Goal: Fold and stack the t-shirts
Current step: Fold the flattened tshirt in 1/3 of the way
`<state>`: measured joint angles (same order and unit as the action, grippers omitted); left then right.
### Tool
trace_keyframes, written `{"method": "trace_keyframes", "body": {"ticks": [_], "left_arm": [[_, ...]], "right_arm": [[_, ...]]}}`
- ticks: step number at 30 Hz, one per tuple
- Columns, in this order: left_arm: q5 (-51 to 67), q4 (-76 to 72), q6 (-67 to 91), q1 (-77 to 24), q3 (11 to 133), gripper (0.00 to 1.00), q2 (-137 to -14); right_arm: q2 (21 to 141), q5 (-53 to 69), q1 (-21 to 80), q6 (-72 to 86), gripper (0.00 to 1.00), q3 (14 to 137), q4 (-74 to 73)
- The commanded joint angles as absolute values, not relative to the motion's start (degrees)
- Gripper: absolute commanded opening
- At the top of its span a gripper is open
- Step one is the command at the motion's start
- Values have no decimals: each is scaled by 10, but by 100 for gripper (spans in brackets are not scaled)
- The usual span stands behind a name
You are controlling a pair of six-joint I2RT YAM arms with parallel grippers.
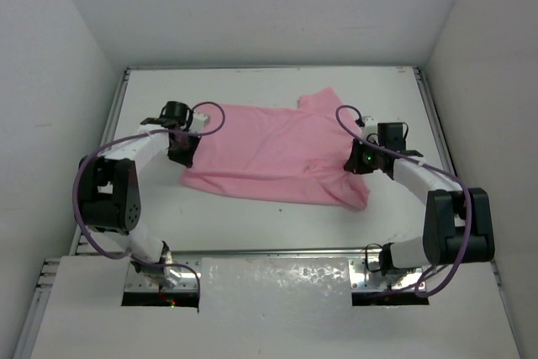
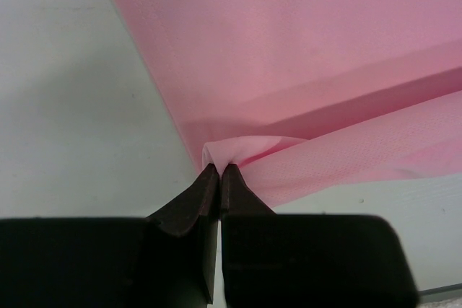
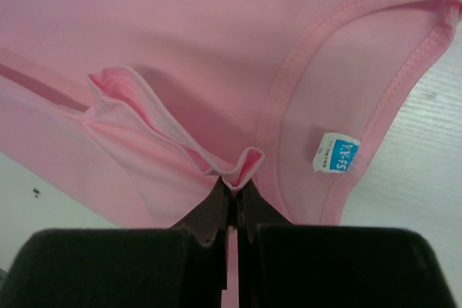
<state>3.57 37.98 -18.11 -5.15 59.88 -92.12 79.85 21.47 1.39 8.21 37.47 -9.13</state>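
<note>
A light-pink t-shirt (image 1: 277, 153) lies spread across the middle of the white table, partly folded, one sleeve at the back right. My left gripper (image 1: 182, 150) is shut on a pinch of its left edge (image 2: 224, 151). My right gripper (image 1: 357, 161) is shut on a fold of cloth at its right side. In the right wrist view the pinched fold (image 3: 242, 167) sits beside the neck opening, where a blue and white label (image 3: 336, 154) shows. Both grippers hold the cloth low over the table.
The white table (image 1: 252, 216) is walled by white panels on the left, right and back. Its metal front edge (image 1: 269, 251) runs near the arm bases. Purple cables loop off both arms.
</note>
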Motion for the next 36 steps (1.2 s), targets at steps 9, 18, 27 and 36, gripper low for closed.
{"method": "trace_keyframes", "body": {"ticks": [9,18,27,36], "left_arm": [[-21,338,-119,-31,648,11,-968],[-8,385,-57,43,829,51,-1013],[24,383,-125,34,731,51,-960],[7,429,-154,21,726,54,-975]], "right_arm": [[852,200,18,59,0,439,-47],[903,200,18,47,5,499,-57],[951,169,18,47,35,550,-91],[954,-37,12,101,67,673,-211]]}}
